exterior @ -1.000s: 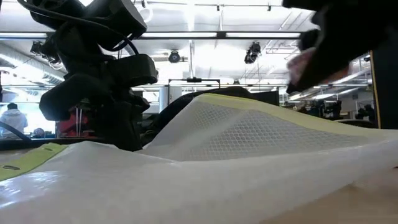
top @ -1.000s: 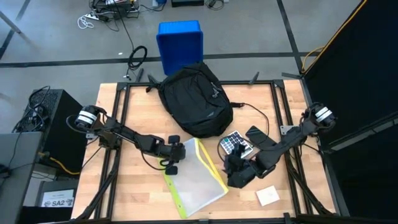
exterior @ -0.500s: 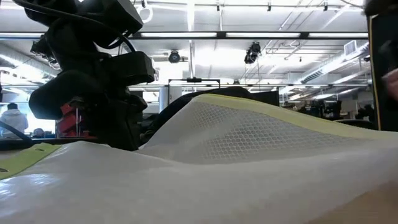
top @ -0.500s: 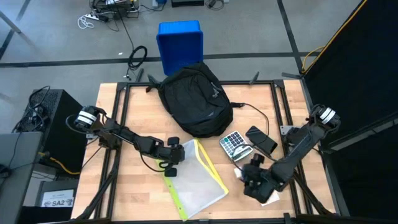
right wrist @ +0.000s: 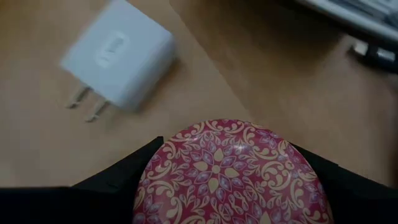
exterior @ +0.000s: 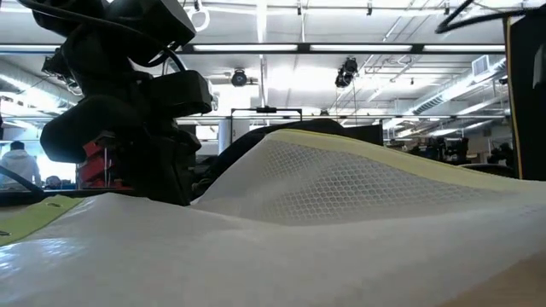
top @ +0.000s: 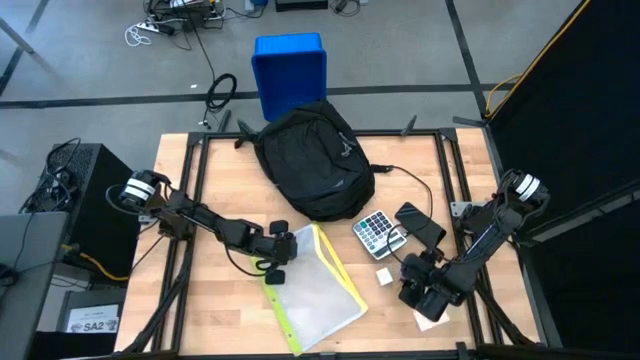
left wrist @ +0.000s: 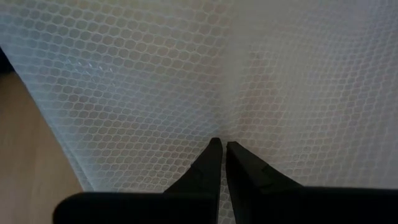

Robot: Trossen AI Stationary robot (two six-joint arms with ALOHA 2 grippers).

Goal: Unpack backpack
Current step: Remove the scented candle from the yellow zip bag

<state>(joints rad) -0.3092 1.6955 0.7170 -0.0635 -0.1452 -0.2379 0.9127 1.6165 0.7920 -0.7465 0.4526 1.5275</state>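
Across the wooden worktop (top: 210, 300), the left pincer (left wrist: 220, 147) pinched the translucent mesh pouch with yellow-green edging (top: 315, 285) clear of the black fabric backpack (top: 312, 160), while the right pincer (top: 430, 298) gripped a round red patterned tin (right wrist: 224, 180) for setting down.

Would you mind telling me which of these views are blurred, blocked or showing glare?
Right wrist view: the white charger is smeared by motion blur, while the patterned red disc stays sharp. Low view: the mesh pouch fills the foreground, hiding most of the table, and ceiling lights glare behind. High view: evenly lit and sharp.
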